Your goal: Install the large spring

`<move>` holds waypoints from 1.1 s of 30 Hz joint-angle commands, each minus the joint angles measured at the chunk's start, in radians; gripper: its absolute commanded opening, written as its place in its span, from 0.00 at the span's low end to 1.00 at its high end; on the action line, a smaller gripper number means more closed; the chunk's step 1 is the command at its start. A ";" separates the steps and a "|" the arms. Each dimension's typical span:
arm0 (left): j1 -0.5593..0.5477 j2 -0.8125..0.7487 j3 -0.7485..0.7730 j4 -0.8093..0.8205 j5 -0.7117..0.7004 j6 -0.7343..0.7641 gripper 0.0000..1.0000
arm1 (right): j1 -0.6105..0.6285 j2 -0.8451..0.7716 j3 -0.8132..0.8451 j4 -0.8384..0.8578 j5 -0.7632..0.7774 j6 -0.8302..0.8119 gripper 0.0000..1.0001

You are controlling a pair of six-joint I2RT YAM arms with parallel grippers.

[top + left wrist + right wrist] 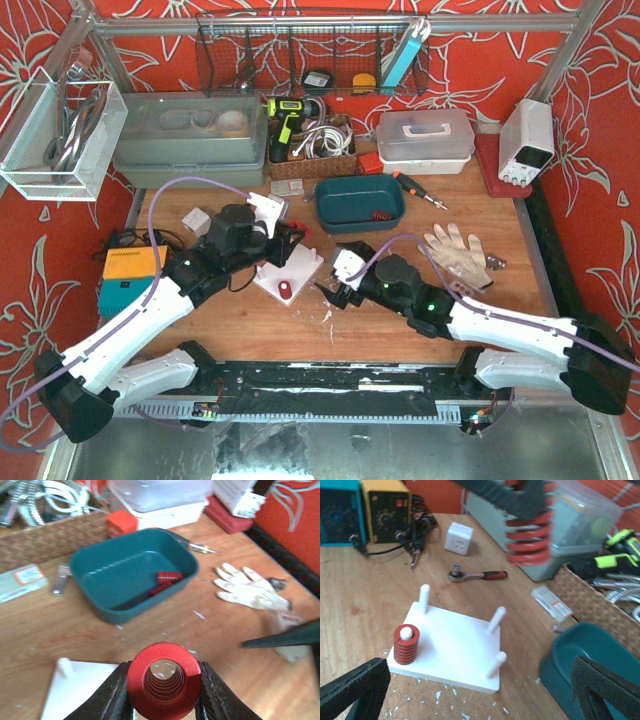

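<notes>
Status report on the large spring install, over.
Left tool shut on large spring, aloft, not yet on peg board. Right tool open, empty. Three pegs free; small spring on fourth.

left claw (164,692) clamps large spring (164,655) | teal tray (112,582) holds small springs (169,577)

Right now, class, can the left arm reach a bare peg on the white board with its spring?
Probably yes. The left gripper holds the spring up just beyond the white board, three pegs stand bare, and the open right gripper sits beside it, not over them.
</notes>
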 commanded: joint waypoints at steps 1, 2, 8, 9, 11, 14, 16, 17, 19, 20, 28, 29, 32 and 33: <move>0.004 0.048 0.044 0.013 -0.251 0.013 0.00 | -0.013 -0.118 0.016 -0.159 0.166 0.183 0.99; 0.004 0.072 0.049 0.007 -0.282 0.014 0.00 | -0.018 -0.137 0.021 -0.200 0.182 0.200 0.99; 0.008 0.215 0.098 -0.027 -0.321 0.033 0.00 | -0.077 -0.184 -0.011 -0.229 0.333 0.267 0.99; 0.011 0.235 0.109 -0.040 -0.327 0.032 0.00 | -0.090 -0.178 -0.010 -0.243 0.347 0.284 0.99; 0.017 0.275 0.132 -0.064 -0.357 0.027 0.00 | -0.119 -0.169 -0.009 -0.260 0.367 0.313 0.99; 0.038 0.325 0.146 -0.075 -0.373 0.021 0.00 | -0.152 -0.175 -0.015 -0.275 0.388 0.351 0.99; 0.052 0.351 0.143 -0.067 -0.349 0.017 0.00 | -0.171 -0.190 -0.026 -0.279 0.390 0.372 0.99; 0.055 0.359 0.136 -0.064 -0.347 0.014 0.00 | -0.184 -0.199 -0.032 -0.283 0.389 0.381 0.99; 0.066 0.373 0.119 -0.053 -0.351 0.009 0.00 | -0.207 -0.220 -0.041 -0.295 0.385 0.401 0.99; 0.072 0.381 0.113 -0.046 -0.350 0.007 0.00 | -0.218 -0.232 -0.047 -0.300 0.383 0.409 0.99; 0.112 0.457 0.111 -0.004 -0.294 -0.015 0.00 | -0.256 -0.296 -0.083 -0.295 0.388 0.434 0.99; 0.116 0.464 0.111 -0.001 -0.282 -0.017 0.00 | -0.257 -0.295 -0.082 -0.297 0.390 0.434 0.99; 0.123 0.481 0.111 0.002 -0.263 -0.020 0.00 | -0.261 -0.288 -0.078 -0.305 0.391 0.440 0.99; 0.125 0.488 0.110 0.002 -0.263 -0.020 0.00 | -0.261 -0.286 -0.078 -0.305 0.388 0.440 0.99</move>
